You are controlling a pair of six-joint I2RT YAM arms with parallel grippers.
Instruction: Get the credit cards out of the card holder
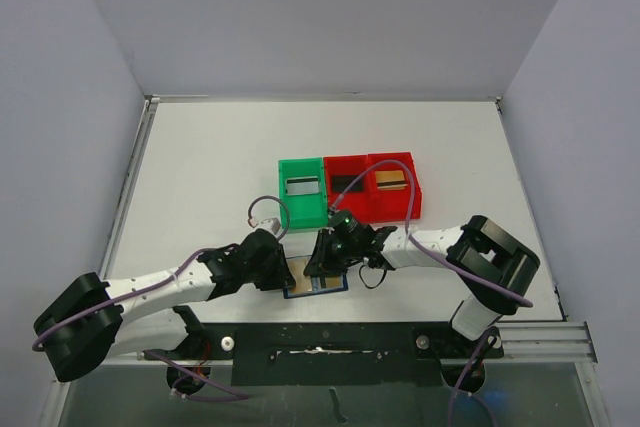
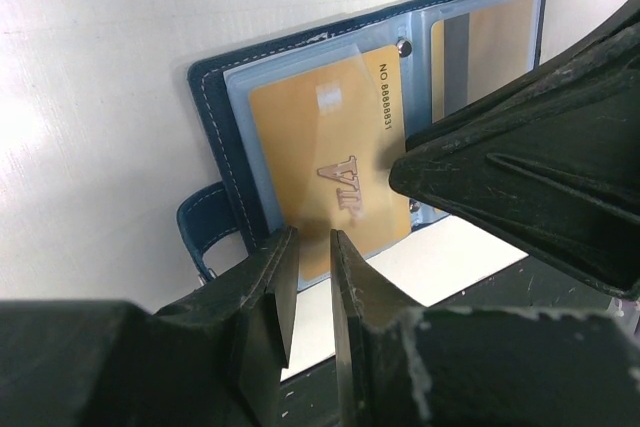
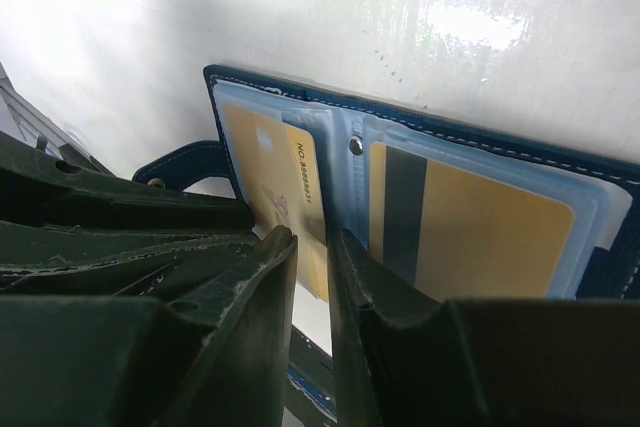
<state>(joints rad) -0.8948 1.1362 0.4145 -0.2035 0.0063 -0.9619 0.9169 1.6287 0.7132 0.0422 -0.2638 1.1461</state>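
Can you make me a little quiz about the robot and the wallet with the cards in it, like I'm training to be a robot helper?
1. True or false: the card holder lies open on the table.
2. In the top view, what colour is the bin just left of the red bins? A green, B blue, C yellow.
3. How many gold cards show in the holder's clear pockets?

Key: 1 true; 2 A; 3 two, and one of them has a dark stripe.
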